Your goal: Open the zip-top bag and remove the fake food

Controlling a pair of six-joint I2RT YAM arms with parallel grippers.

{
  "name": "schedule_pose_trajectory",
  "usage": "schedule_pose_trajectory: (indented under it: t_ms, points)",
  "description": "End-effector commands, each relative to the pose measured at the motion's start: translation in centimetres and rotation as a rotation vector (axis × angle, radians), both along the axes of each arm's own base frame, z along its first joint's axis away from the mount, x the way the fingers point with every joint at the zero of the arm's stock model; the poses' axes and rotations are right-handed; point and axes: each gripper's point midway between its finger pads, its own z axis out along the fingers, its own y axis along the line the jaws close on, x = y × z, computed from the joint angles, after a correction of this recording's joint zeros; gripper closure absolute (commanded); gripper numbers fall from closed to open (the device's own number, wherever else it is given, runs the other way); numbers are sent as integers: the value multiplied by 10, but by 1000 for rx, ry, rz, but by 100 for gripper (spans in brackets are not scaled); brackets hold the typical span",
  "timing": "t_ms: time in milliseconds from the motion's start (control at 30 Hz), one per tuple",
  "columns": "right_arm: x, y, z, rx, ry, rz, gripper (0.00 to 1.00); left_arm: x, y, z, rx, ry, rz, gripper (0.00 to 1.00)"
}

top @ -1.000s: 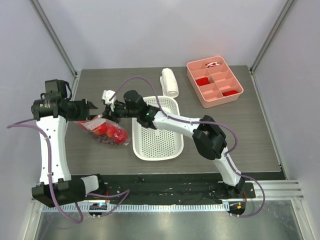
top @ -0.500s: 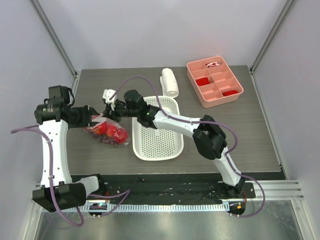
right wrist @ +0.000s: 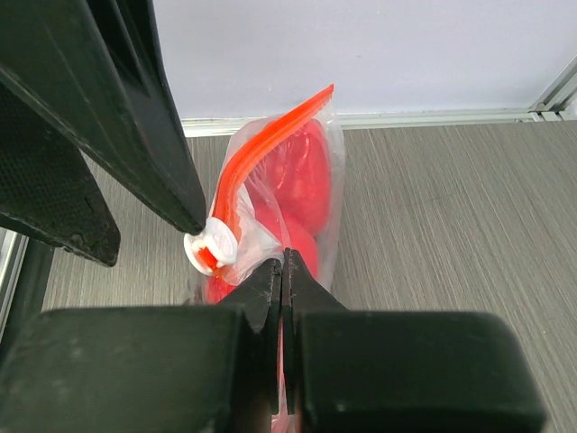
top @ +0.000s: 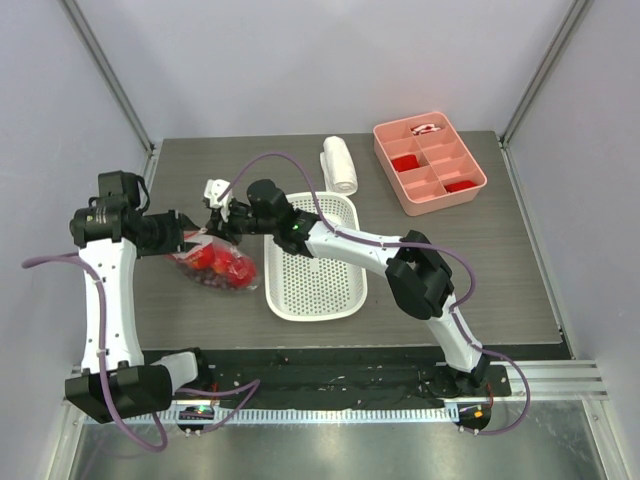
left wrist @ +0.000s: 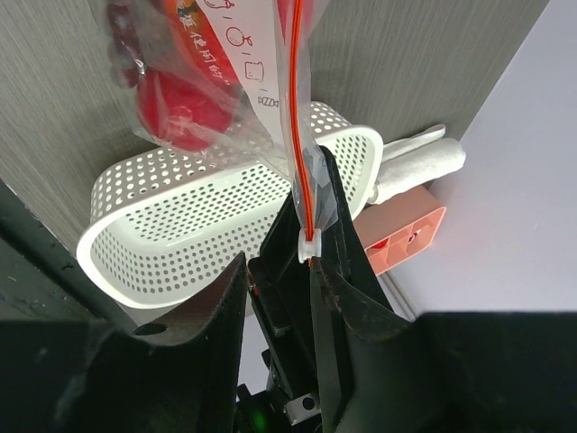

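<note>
The clear zip-top bag (top: 205,252) hangs just above the table, left of the white basket, with glossy red fake food (top: 222,266) inside. Its orange-red zip strip (left wrist: 298,108) runs to a white slider (left wrist: 308,245). My right gripper (top: 222,222) is shut on the bag's plastic corner just beside the slider (right wrist: 209,245), as the right wrist view (right wrist: 282,260) shows. My left gripper (top: 190,238) is open (left wrist: 278,258). One fingertip (right wrist: 191,219) touches the slider. The red fruits (left wrist: 176,113) sit low in the bag.
The white perforated basket (top: 340,290) stands right of the bag. A white rolled cloth (top: 339,163) lies behind it. A pink divided tray (top: 478,185) with flat red pieces is at the back right. Walls close in the left, back and right sides.
My left gripper moved down slightly at the bag's zip end. The right gripper kept its hold on the bag.
</note>
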Motion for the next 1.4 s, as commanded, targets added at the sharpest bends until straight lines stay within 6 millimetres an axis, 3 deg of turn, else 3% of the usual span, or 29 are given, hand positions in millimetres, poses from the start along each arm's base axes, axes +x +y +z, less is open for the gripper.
schedule_pose_trajectory:
  t_ms: [0, 133, 233, 467, 833, 1033, 1367]
  points:
    - [-5, -3, 76, 124, -97, 1, 99, -2, 5, 25, 23, -89, 55, 65]
    - [-5, 0, 78, 130, -96, 5, 99, 0, 2, 10, 2, -49, 50, 57]
    - [-6, -1, 77, 124, -98, 9, 99, 0, 2, 0, -8, -14, 50, 56]
    - [-7, -3, 75, 118, -101, 11, 99, 18, 6, 8, -6, -66, 66, 65]
    - [-8, -3, 76, 116, -106, 16, 99, 6, 11, 34, 42, -136, 95, 56]
    - [-8, -3, 75, 112, -105, 16, 99, 10, 9, 21, 20, -80, 86, 56]
    - [-6, -3, 80, 121, -117, 7, 99, 21, 10, 11, 3, -64, 90, 65]
